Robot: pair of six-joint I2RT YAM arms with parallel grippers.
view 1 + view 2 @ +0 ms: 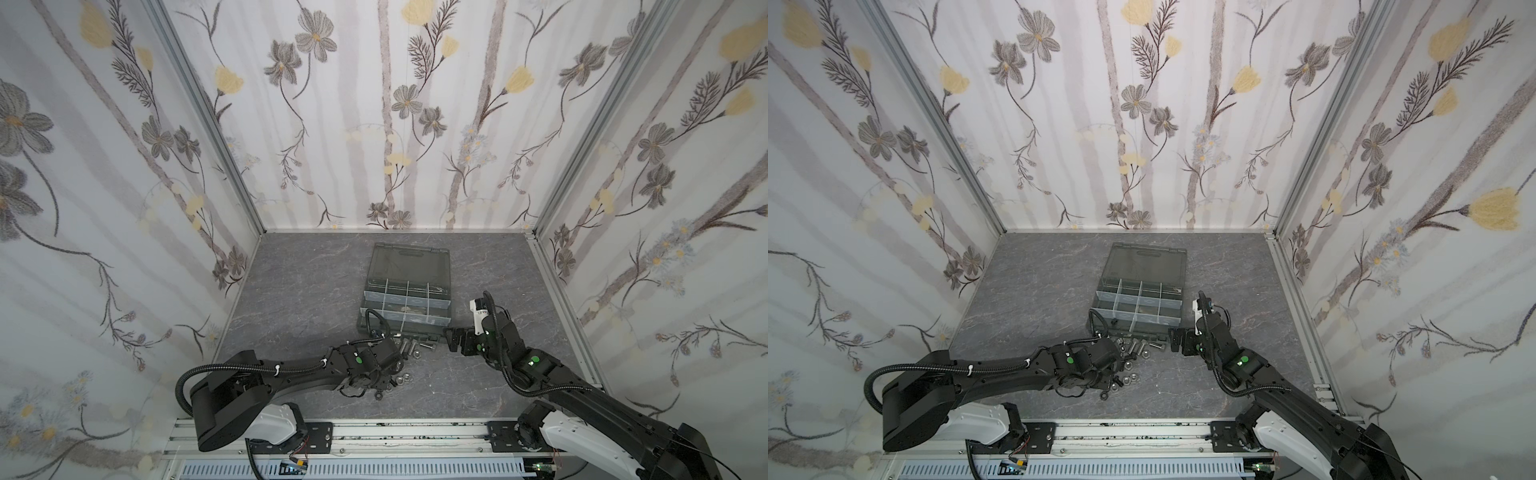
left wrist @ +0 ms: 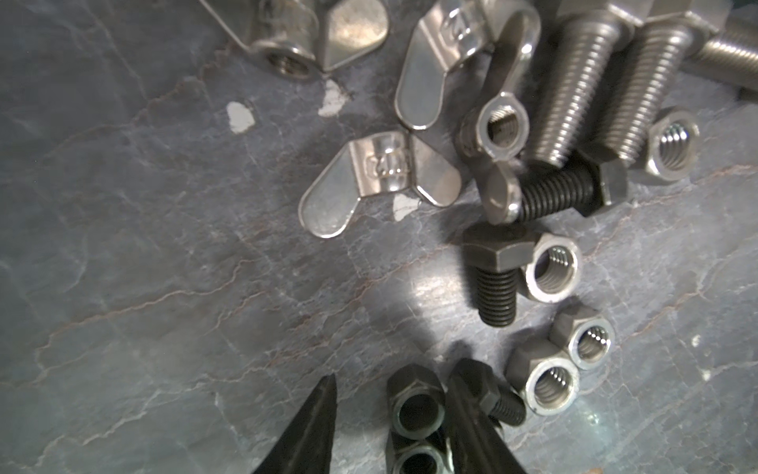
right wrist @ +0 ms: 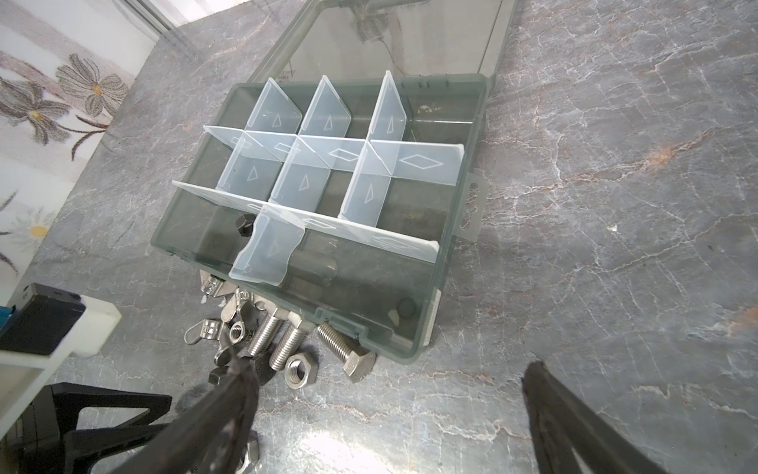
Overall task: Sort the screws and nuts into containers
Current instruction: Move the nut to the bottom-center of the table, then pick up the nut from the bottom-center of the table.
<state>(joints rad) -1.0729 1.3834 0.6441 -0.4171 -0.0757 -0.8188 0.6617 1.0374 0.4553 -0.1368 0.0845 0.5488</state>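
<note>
Left gripper: jaws apart, low over the table; two black nuts between them, a gap at one side.
Nuts: four silver nuts, four wing nuts, loose before the case.
Screws: three silver screws, three black screws — two silver ones parallel, heads toward the case.
Case: lid open — one black hex piece in the front-left compartment.
Right gripper: jaws wide apart, holding nothing.

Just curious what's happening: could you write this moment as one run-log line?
left fingers: open, straddling black nut | right fingers: open, empty, near organiser case | phase: pre-grasp
</note>
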